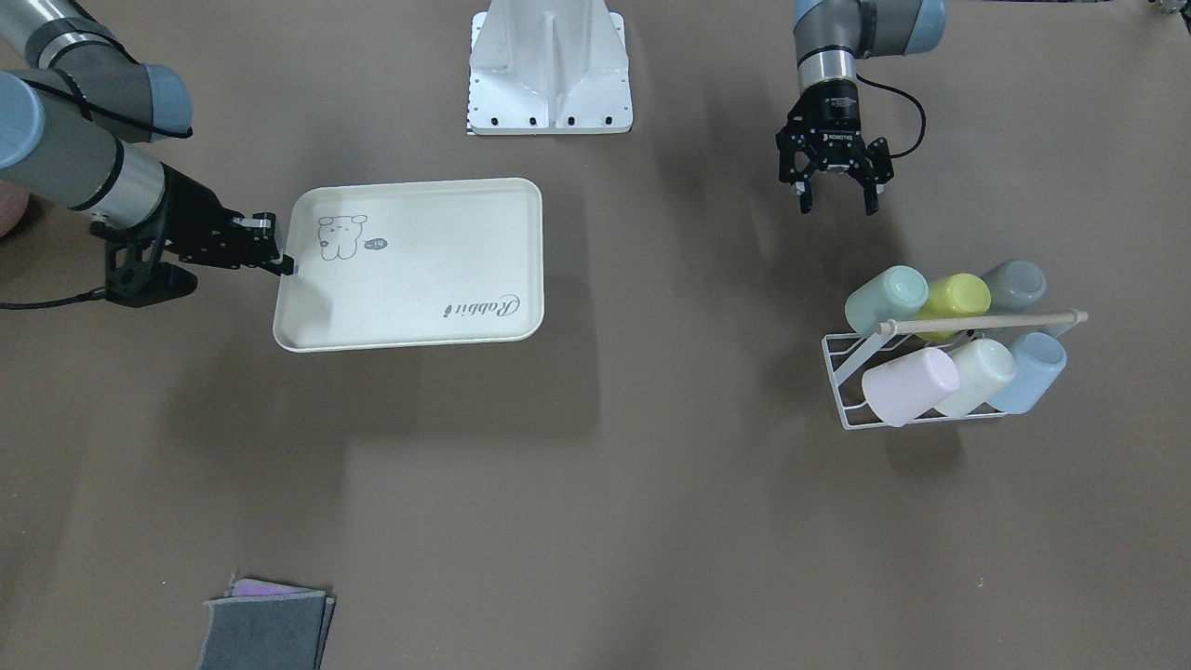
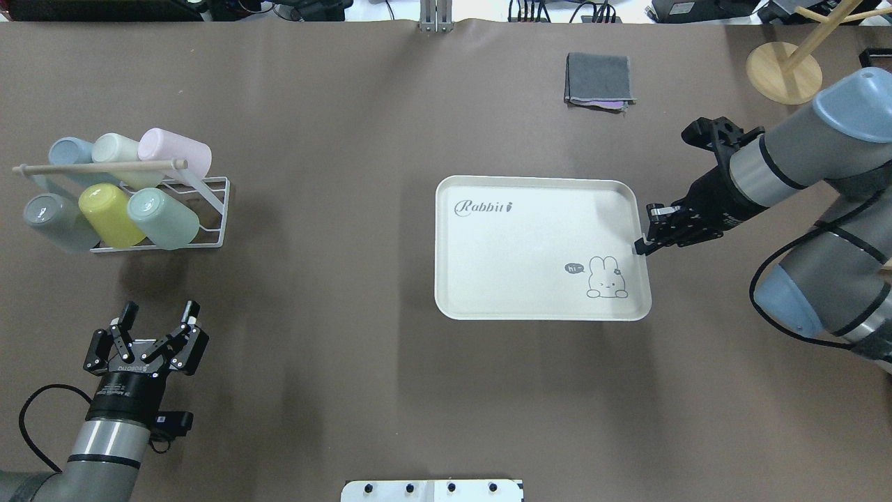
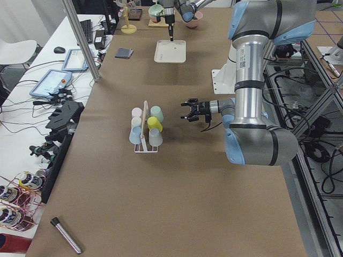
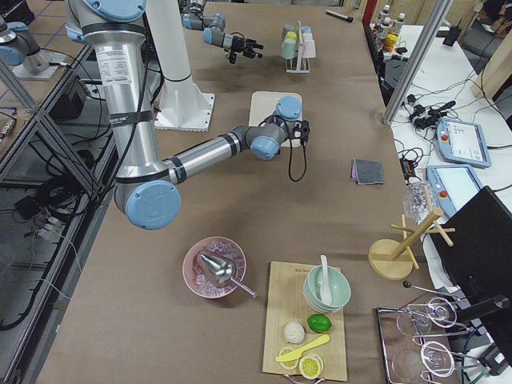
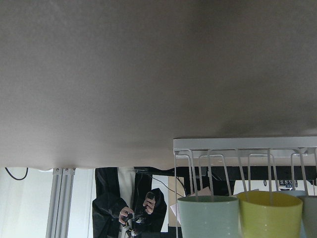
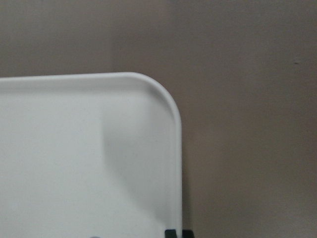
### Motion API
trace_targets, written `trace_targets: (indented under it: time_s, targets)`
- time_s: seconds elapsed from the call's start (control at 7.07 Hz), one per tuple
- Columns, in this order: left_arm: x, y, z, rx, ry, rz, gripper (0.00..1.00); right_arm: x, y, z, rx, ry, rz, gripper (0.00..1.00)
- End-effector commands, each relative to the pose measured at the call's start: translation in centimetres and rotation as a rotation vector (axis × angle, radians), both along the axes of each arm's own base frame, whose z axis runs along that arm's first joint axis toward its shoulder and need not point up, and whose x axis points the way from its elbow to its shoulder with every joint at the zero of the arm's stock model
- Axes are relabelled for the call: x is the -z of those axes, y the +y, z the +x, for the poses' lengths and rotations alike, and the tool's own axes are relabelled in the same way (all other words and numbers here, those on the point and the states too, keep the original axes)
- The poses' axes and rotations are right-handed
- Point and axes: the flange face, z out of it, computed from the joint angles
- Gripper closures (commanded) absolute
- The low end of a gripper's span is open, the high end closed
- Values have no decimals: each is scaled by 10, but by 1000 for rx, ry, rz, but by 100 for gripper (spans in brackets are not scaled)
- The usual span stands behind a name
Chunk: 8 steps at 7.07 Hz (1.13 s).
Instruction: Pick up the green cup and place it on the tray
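Note:
The green cup (image 1: 884,298) is a pale mint tumbler standing upside down on a white wire rack (image 1: 851,409), at the end of the row nearest the robot; it also shows in the overhead view (image 2: 164,217) and the left wrist view (image 5: 208,216). My left gripper (image 1: 837,203) (image 2: 160,308) is open and empty, short of the rack on the robot's side, its fingers pointing toward the cups. The cream tray (image 1: 419,279) (image 2: 516,258) is held up above the table. My right gripper (image 1: 284,265) (image 2: 640,247) is shut on the tray's short rim (image 6: 176,148) near the drawn animal.
The rack also holds a yellow-green cup (image 1: 958,296), a grey cup (image 1: 1014,284), a pink cup (image 1: 910,383), a cream cup (image 1: 977,372) and a blue cup (image 1: 1033,368) under a wooden handle (image 1: 986,322). A folded grey cloth (image 2: 598,80) lies far from the robot.

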Motion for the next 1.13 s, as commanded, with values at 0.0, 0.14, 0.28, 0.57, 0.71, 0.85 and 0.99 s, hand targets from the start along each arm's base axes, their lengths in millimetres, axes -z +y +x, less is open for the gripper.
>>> trace_targets:
  time_s: [0.0,0.14,0.28,0.57,0.71,0.85,0.99]
  targets:
    - [-9,-17,-9,40,-13,-1,2,25,-3,-53,4,7,8,100]
    - [-9,-18,-9,42,-11,-3,2,41,-3,-79,-8,9,7,100]
    - [-7,-23,-9,55,-8,-3,2,51,-1,-104,-18,19,11,100]
    - [-11,-33,-10,80,-13,-2,2,66,-5,-130,-20,18,11,100]
    - [-10,-39,-11,91,-13,-8,2,75,-12,-143,-25,17,-5,100]
    - [-11,-42,-7,95,-14,-9,2,78,-16,-158,-20,23,-15,100]
    - [-14,-44,3,98,-17,-9,2,79,-20,-168,-19,27,-14,100]
